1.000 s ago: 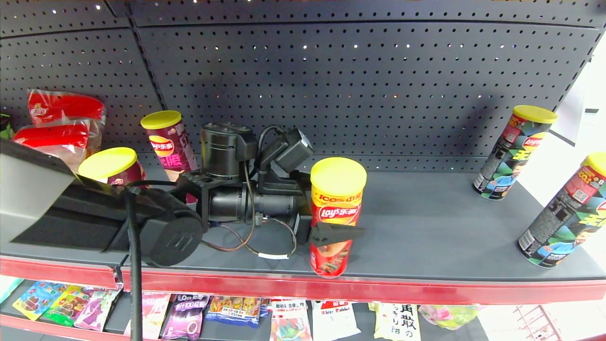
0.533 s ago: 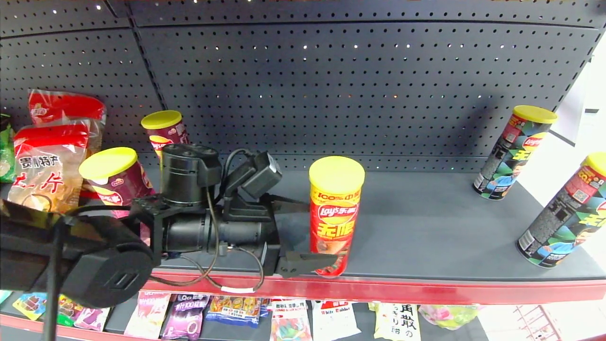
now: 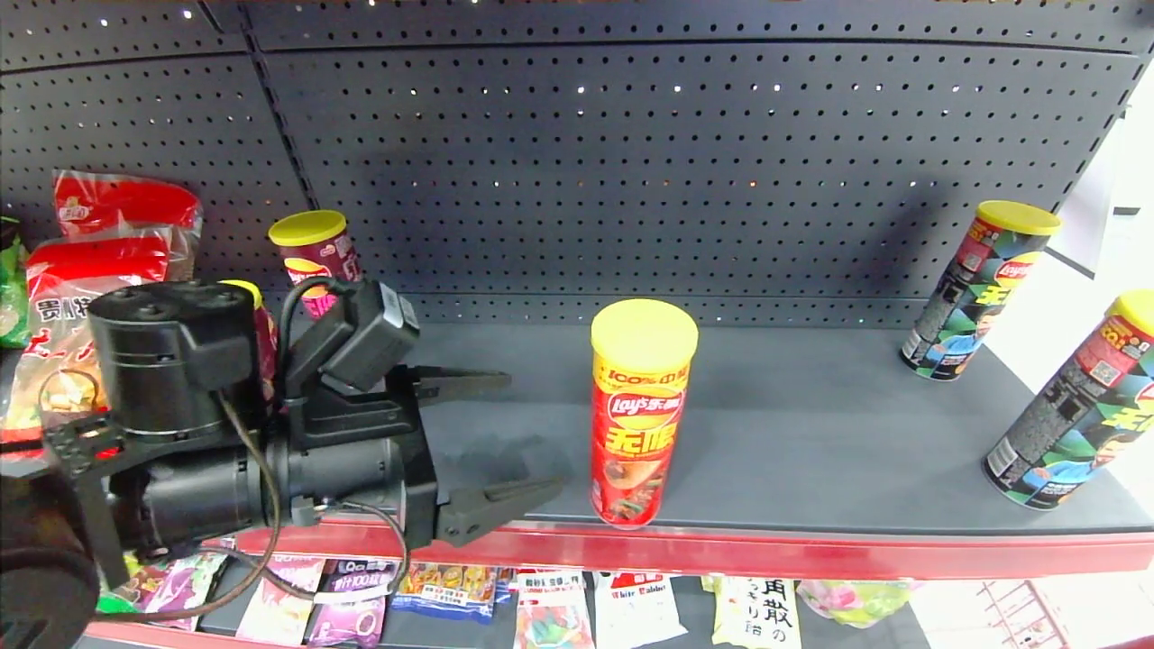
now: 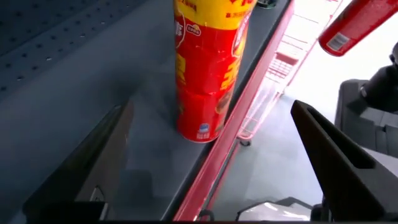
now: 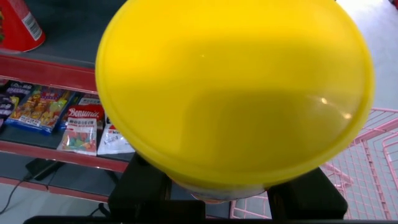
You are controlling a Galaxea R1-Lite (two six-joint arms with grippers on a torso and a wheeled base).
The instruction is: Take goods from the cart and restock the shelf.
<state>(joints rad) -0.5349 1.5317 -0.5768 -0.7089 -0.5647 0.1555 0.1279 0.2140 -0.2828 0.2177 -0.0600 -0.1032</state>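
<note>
The shelf (image 3: 811,424) is the biggest holder here. Its grey deck carries the red can (image 3: 645,415), upright and right at the red front lip, near 6 o'clock of the deck. Two dark cans (image 3: 981,288) stand well apart from it towards 2 and 3 o'clock. A maroon can (image 3: 320,257) is at 10 o'clock by the back panel, with red bags (image 3: 90,270) beyond it at 9 o'clock. Flat snack packets (image 3: 550,613) lie in a row on a lower shelf under the deck at 6 o'clock. The cart (image 5: 380,155) shows as pink wire below the shelf's right end, and I cannot tell what lies in it. The left gripper (image 3: 532,434) sits at 9 o'clock of the red can, near it but not touching. Its jaws are spread wide, one over the deck and one out past the lip, with nothing between them. The right gripper (image 5: 227,202) appears closed around the body of a second can (image 5: 236,87), whose yellow lid faces its wrist camera. These cans should be light, stiff tubes with a glossy, rather slippery wrap. They are tall on a narrow base, so a nudge near the top could topple one off the lip. Too hard a squeeze would likely dent the wall and break the crisps inside. I would grip across the mid-body, below the lid, which is likely to pop off.
</note>
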